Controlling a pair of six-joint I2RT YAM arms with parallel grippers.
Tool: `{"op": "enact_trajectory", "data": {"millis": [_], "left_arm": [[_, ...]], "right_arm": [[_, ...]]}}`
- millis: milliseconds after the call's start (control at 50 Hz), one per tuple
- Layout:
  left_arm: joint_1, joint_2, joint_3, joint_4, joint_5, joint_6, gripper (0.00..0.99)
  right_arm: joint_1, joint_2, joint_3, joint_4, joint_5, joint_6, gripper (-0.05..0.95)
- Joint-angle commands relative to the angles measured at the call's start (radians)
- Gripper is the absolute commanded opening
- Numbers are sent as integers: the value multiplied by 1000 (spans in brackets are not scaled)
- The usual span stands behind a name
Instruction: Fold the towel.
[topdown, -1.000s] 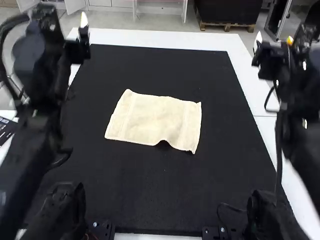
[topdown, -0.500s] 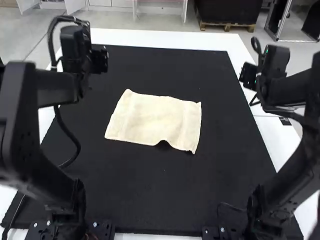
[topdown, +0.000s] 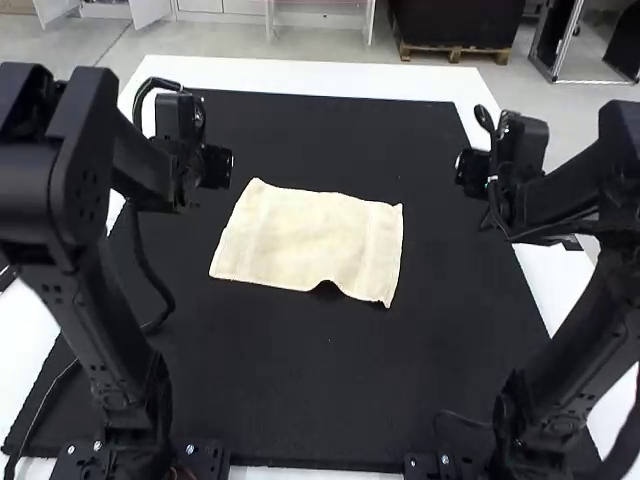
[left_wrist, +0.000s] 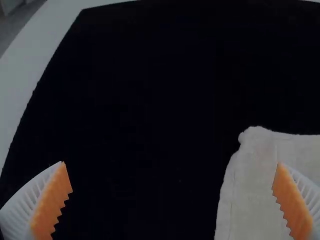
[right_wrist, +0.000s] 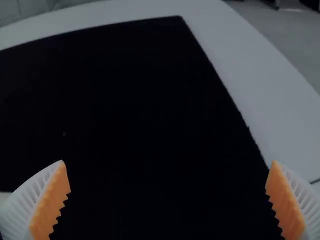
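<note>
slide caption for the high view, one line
A cream towel lies spread on a black mat, near edge rippled, between two robot arms.

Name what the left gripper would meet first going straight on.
Probably the black mat just beside the towel, though one open finger lines up with the towel and might touch it; depth is unclear.
</note>
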Motion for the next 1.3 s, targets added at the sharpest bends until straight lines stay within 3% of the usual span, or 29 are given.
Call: {"op": "enact_trajectory", "data": {"millis": [0,60,260,380,780,1280], "left_arm": [[33,53,39,-8,100,-30,952],[45,86,57,-29,146,-37,964],[61,159,105,-46,195,-31,964],[67,203,139,-52,252,-33,964],[62,360,297,-92,268,-27,962],[36,505,438,-157,282,10,961]], "right_arm": [[43,57,72,-36,-45,-17,911],[47,86,99,-68,-79,14,911],[64,173,182,-168,-169,23,908],[95,215,225,-239,-215,23,907],[147,344,363,-401,-315,30,907],[158,447,389,-409,-346,31,907]]}}
